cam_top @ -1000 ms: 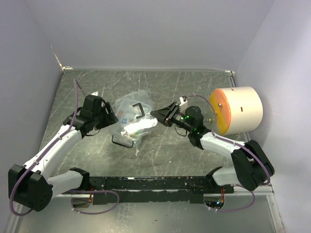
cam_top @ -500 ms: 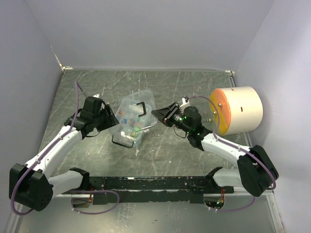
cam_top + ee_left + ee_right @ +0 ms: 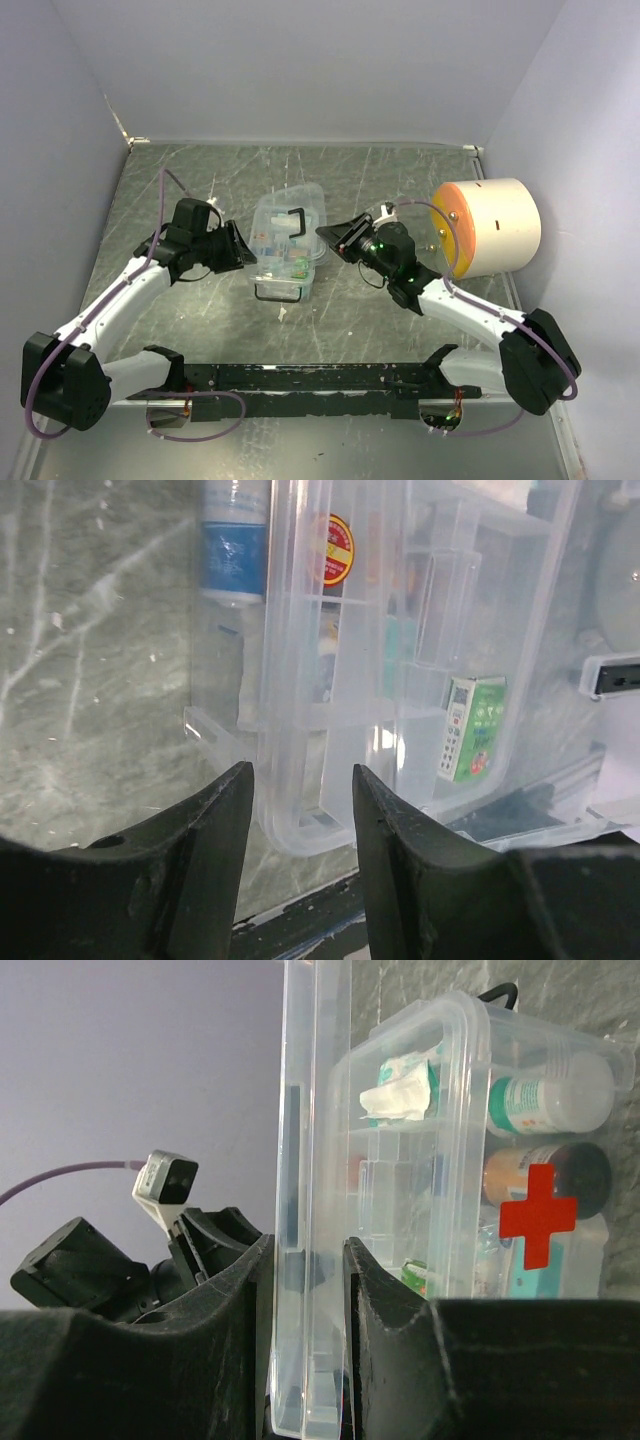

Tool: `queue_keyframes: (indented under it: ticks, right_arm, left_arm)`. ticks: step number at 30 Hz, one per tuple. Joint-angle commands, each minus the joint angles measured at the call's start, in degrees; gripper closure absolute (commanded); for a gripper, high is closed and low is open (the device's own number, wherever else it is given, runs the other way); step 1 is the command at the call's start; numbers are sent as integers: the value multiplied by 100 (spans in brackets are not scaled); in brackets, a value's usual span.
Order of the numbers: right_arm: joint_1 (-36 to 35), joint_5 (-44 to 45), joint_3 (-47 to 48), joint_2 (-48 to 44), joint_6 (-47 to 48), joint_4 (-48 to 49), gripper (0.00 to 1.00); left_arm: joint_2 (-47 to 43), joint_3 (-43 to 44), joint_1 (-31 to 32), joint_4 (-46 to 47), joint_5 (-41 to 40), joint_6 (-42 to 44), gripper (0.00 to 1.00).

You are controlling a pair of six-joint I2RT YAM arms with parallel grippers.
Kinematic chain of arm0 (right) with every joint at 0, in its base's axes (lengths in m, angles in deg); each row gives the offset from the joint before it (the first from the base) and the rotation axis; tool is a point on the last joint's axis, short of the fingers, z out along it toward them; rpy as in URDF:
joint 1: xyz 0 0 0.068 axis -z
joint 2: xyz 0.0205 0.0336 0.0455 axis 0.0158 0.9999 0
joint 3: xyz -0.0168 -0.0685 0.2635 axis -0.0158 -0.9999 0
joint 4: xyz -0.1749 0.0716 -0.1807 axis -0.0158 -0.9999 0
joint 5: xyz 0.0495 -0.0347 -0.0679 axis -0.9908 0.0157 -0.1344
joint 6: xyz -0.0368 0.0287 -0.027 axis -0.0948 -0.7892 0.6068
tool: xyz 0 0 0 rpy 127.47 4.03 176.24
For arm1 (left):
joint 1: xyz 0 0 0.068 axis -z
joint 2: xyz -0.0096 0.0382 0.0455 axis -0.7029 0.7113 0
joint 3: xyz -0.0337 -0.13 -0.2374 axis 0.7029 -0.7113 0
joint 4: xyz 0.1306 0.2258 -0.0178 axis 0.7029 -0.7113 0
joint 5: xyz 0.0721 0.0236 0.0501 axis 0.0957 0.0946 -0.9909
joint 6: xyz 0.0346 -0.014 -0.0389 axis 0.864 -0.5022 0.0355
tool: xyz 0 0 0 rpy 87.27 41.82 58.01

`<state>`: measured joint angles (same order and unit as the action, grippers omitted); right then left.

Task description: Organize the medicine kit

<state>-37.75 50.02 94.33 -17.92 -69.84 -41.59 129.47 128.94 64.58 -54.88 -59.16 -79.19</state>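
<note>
The medicine kit, a clear box with a black handle, sits level on the table between my two arms. My right gripper is at its right side. In the right wrist view the right gripper is shut on a clear upright panel of the medicine kit, next to the red cross. My left gripper is at the kit's left side. In the left wrist view the left gripper stands open, with a corner of the kit in the gap, touching neither finger.
A big cream cylinder with an orange face lies at the right, close behind my right arm. Inside the kit are bottles, a green packet and a blue-labelled bottle. Walls enclose the table on three sides.
The kit was tilted and skewed; it now sits square and level. My left gripper's jaws have narrowed and lie beside the kit's left edge. The right gripper kept its hold and shifted slightly right.
</note>
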Motion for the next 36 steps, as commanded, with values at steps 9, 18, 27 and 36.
queue_keyframes:
  ticks: [9,18,27,36]
  right_arm:
    - [-139,417,-185,-341,-564,-147,85]
    - [-148,473,-156,-546,-680,-108,85]
    - [-192,353,263,-214,-777,64,85]
    - [-491,721,447,463,-754,423,86]
  left_arm:
    - [-430,-501,-24,1282,566,-1279,47]
    - [-736,307,-24,-68,-1561,-345,40]
    - [-1101,517,-26,69,-2339,-557,38]
    - [-855,219,-24,772,-1386,-733,27]
